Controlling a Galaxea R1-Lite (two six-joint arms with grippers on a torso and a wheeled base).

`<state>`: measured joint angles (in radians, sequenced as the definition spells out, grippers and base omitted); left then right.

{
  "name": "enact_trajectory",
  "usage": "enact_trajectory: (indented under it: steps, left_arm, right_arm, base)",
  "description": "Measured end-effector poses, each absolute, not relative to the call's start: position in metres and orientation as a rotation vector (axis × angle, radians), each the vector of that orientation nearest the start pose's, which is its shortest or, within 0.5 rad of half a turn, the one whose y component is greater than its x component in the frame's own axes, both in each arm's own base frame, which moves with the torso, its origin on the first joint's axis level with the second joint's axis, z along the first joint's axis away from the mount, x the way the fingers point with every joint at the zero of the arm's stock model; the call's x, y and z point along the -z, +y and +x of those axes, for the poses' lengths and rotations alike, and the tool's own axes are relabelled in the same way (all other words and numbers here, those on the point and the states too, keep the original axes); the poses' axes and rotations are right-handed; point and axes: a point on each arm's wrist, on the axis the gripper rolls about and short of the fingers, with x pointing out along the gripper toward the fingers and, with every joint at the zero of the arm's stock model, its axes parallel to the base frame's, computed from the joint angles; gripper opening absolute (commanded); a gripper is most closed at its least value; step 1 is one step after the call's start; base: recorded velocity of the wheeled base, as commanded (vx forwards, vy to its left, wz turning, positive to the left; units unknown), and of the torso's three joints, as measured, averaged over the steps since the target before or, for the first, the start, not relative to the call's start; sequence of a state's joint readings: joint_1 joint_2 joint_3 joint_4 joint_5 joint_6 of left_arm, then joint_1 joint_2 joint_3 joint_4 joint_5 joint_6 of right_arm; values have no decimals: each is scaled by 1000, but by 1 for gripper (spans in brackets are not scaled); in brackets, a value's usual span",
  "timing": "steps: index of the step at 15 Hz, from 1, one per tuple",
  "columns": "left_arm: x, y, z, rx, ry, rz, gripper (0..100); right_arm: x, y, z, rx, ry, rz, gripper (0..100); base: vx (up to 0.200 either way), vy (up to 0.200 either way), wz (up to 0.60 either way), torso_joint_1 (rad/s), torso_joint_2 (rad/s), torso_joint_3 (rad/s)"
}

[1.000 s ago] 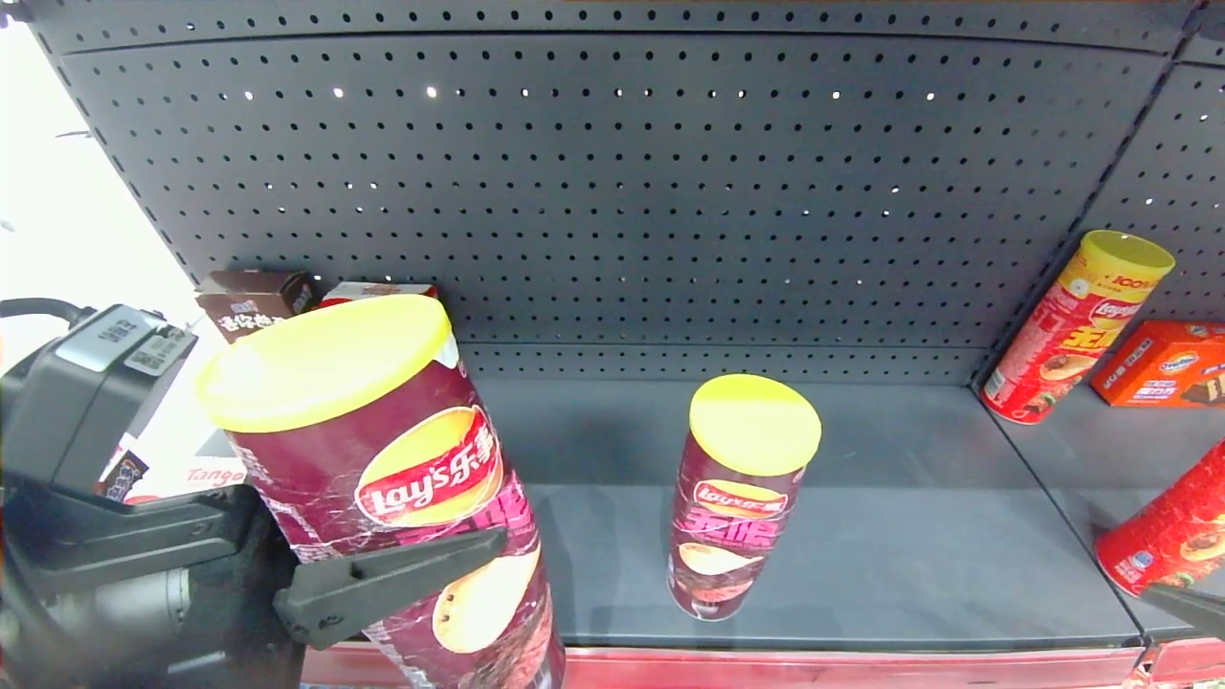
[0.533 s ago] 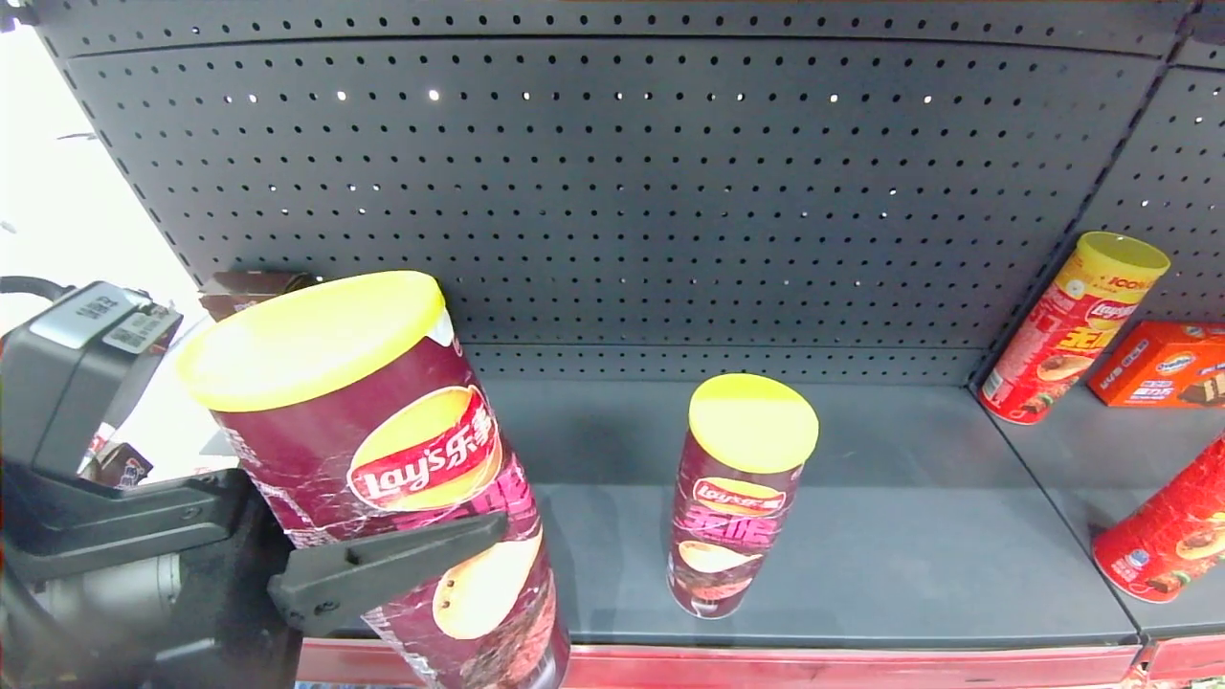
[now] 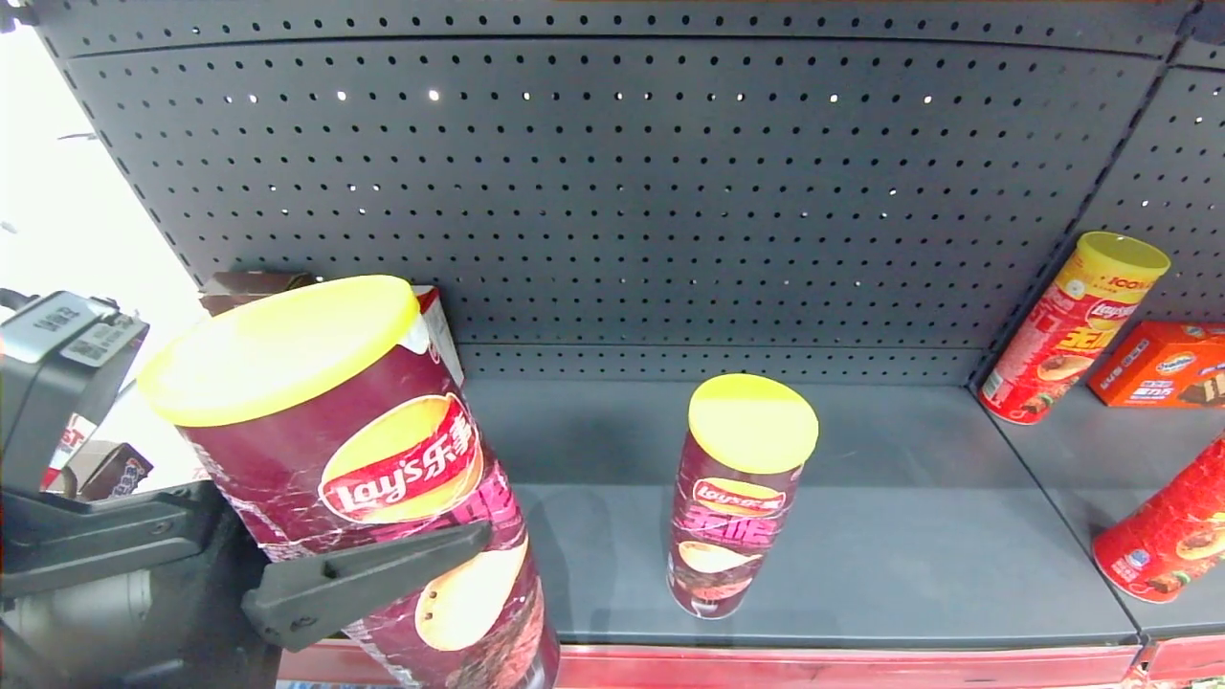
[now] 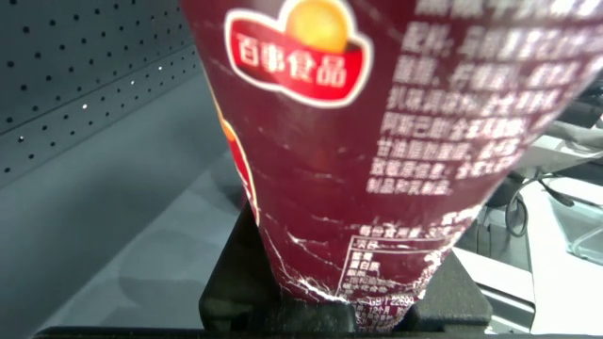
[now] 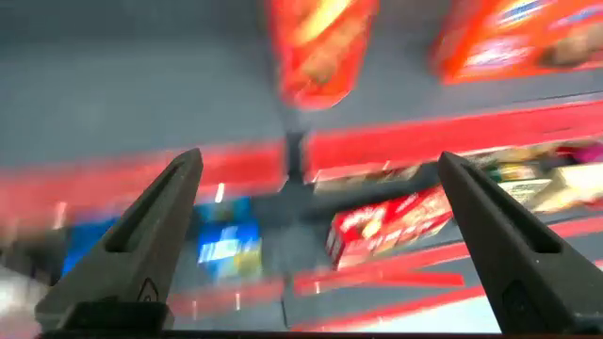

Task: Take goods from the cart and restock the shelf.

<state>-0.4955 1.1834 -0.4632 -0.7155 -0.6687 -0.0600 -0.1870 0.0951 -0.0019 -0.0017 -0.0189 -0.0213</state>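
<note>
My left gripper [image 3: 378,550] is shut on a maroon chip can with a yellow lid [image 3: 354,478], held upright and slightly tilted at the front left edge of the dark shelf [image 3: 909,536]. In the left wrist view the same can [image 4: 377,141] rises from between the jaws, with the shelf floor behind it. A second maroon can [image 3: 737,493] stands upright mid-shelf, to the right of the held one and apart from it. My right gripper [image 5: 316,250] is open with nothing between its fingers, facing the shelf's red front strip [image 5: 396,146].
A pegboard back wall [image 3: 612,211] closes the shelf. A brown box [image 3: 244,285] and a red-and-white box [image 3: 435,325] sit behind the held can. In the bay to the right are two red cans [image 3: 1072,330] [image 3: 1163,536] and an orange box [image 3: 1163,362].
The left gripper and its can have barely moved, the can only leaning a little further left at the top. The right fingertip seen at the lower right a second ago has left the head view.
</note>
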Motion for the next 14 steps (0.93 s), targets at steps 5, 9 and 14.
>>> enact_trajectory:
  steps: [5, 9, 14]
  left_arm:
    - [-218, -90, 137, 1165, 38, -50, 0]
    - [-221, -90, 135, 1170, 39, -60, 0]
    - [-228, -90, 137, 1163, 46, -83, 0]
  right_arm:
    - [-77, 3, -15, 204, 93, 4, 100]
    - [-77, 3, -15, 204, 92, 5, 100]
    - [-78, 3, -15, 203, 92, 5, 100]
  base:
    - [0, 0, 0, 0, 0, 0]
    - [0, 0, 0, 0, 0, 0]
    - [0, 0, 0, 0, 0, 0]
